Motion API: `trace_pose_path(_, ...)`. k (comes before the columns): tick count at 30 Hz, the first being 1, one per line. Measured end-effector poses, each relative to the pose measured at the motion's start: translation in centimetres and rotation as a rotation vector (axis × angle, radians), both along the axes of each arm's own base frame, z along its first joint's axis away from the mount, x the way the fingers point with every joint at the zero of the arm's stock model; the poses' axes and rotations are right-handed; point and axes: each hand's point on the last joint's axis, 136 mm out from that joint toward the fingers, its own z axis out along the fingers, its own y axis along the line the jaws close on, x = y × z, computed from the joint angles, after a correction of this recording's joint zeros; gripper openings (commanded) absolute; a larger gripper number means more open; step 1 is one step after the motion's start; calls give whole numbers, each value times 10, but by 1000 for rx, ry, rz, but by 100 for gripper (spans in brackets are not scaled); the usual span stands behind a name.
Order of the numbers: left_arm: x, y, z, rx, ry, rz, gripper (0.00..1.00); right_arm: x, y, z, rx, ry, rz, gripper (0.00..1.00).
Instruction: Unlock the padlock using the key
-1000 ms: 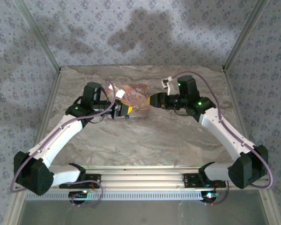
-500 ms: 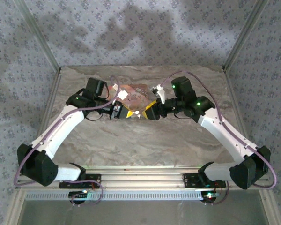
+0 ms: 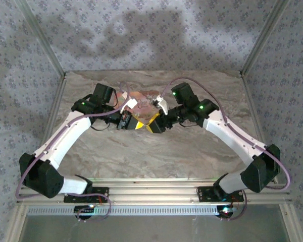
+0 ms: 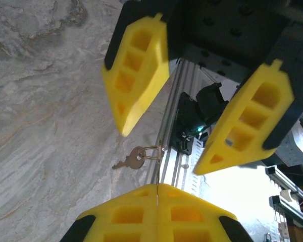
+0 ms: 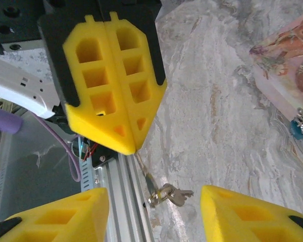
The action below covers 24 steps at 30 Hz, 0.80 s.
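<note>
**Desk:** Metal first: where is the key [image 5: 180, 193] from your right jaws?

**Operator:** Straight ahead of them and low. My left jaws are clenched tight, with their tips pointing at the right ones. The key hangs under those tips on a small ring [image 5: 160, 193] and a thin pale sliver. Whether that sliver is a link or a second key, I cannot tell. My right jaws are released with nothing between them. In the right wrist view the key shows in the gap between my two yellow fingers [image 5: 55, 217].

**Desk:** Its long axis?

**Operator:** Roughly across the gap, from one finger toward the other, not along my line of approach. I judge a straight squeeze would meet it end-on. I would want the wrist turned, or the key hanging steady, before I close.

**Desk:** And the padlock [image 5: 297, 128]?

**Operator:** Off to the side, beyond the finger on the right of that same view. Its blue body sits at the edge of the pink printed box [image 5: 285, 55] on the marble-patterned table [image 5: 217, 111]. Whether it is on the box or just against it, I cannot say. It lies apart from the key. From above I cannot pick it out between the two wrists, so I won't say which arm is nearer to it.
</note>
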Motion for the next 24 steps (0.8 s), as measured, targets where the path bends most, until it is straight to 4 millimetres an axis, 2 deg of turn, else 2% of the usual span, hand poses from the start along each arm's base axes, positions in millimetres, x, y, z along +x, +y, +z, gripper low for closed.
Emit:
trace_pose_path(3, -2, 1, 0, -1, 7, -7, 0, 0, 4, -6, -12, 2, 19, 22)
trace_pose_path(7, 0, 4, -1, -1, 7, -1, 0, 0, 7, -10, -17, 7, 35, 3)
trace_pose_path(8, 0, 5, -1, 0, 8, 2, 0, 0, 8, -10, -18, 4, 38, 0)
trace_pose_path(14, 4, 9, -1, 3, 26, 26, 0, 0, 12, -12, -33, -26, 36, 0)
trace_pose_path(15, 6, 10, -1, 3, 32, 41, 17, 2, 13, -13, -42, -43, 27, 0)
trace_pose_path(17, 12, 14, -2, 1, 45, 82, 35, 6, 18, -14, -52, -101, 3, 0)
trace_pose_path(18, 15, 15, -1, -3, 48, 105, 41, 7, 20, -15, -59, -136, -13, 0)
trace_pose_path(20, 22, 19, 0, 2, 48, 167, 47, 2, 26, -24, -87, -214, -43, 0)
trace_pose_path(24, 35, 34, 4, 36, 59, 362, 51, -6, 31, -50, -167, -353, -121, 0)
